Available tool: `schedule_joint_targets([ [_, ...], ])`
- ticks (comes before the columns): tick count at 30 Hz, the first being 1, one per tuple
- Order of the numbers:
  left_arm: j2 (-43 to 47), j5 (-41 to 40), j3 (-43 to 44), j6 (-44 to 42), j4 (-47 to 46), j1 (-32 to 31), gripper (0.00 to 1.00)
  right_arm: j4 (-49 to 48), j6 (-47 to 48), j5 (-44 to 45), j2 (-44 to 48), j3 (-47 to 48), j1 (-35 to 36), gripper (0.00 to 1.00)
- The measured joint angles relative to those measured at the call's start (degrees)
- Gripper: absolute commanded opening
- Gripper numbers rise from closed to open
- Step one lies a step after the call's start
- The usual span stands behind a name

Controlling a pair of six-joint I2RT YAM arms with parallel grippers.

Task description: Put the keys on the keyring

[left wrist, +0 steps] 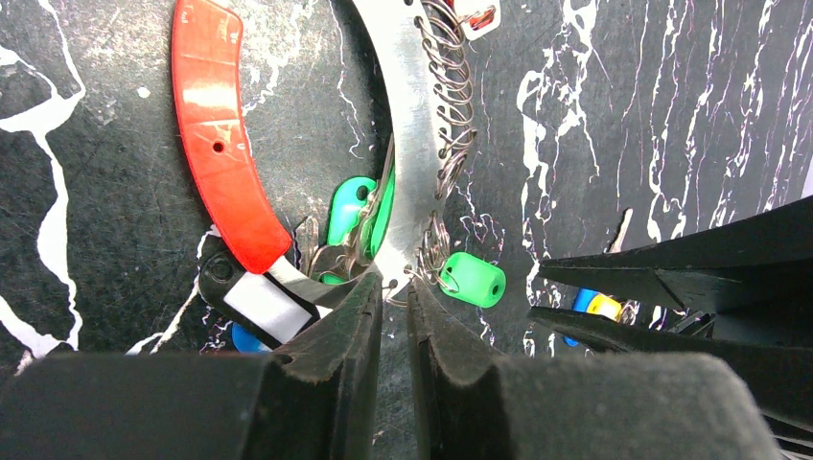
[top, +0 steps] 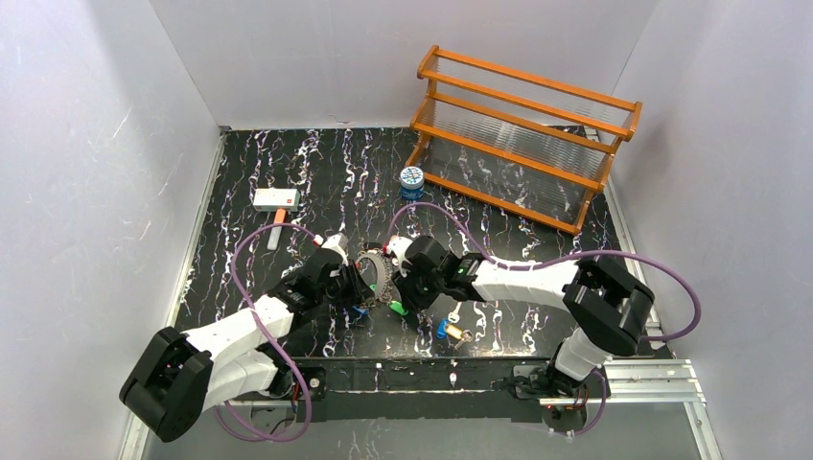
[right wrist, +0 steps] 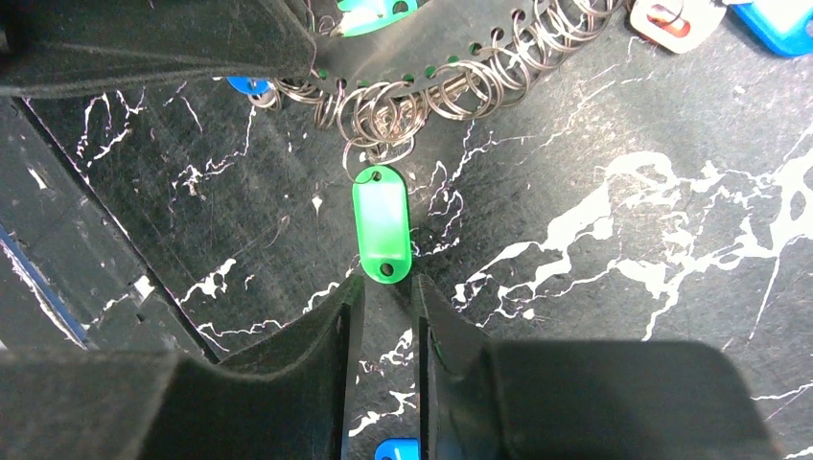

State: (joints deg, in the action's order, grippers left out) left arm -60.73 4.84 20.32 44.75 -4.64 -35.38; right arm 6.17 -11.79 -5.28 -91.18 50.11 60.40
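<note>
The keyring (top: 376, 271) lies mid-table between both grippers. In the left wrist view it is a flat silvery band (left wrist: 412, 144) with holes and many small split rings, next to a red curved piece (left wrist: 216, 134). My left gripper (left wrist: 395, 287) is closed to a narrow gap on the band's lower edge. A green key (right wrist: 382, 225) hangs from one split ring. My right gripper (right wrist: 385, 287) is narrowly open, its tips at the green key's free end. Another green key (left wrist: 350, 206) lies inside the ring. A blue and a yellow key (top: 447, 331) lie loose nearer the front.
A small blue-and-white tin (top: 411, 180) stands behind the ring. An orange wooden rack (top: 522, 134) fills the back right. A white box with a handle (top: 275, 201) lies at the back left. White walls enclose the black marbled table.
</note>
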Motion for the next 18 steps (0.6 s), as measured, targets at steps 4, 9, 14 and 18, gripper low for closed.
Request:
schedule_joint_targets([
  [4, 0.00, 0.02, 0.00, 0.07, 0.00, 0.00, 0.15, 0.11, 0.00, 0.17, -0.85, 1.66, 0.00, 0.36],
  [9, 0.02, 0.02, 0.00, 0.33, -0.07, 0.00, 0.15, -0.39, -0.22, -0.17, -4.87, 6.45, 0.00, 0.52],
  [14, 0.04, 0.04, 0.00, 0.70, -0.22, 0.00, 0.16, -0.76, -0.46, -1.03, -8.37, 9.09, 0.00, 0.53],
  [18, 0.09, 0.04, -0.02, 0.87, -0.92, 0.00, 0.16, -0.74, -0.70, -0.85, -10.49, 9.70, 0.00, 0.53],
])
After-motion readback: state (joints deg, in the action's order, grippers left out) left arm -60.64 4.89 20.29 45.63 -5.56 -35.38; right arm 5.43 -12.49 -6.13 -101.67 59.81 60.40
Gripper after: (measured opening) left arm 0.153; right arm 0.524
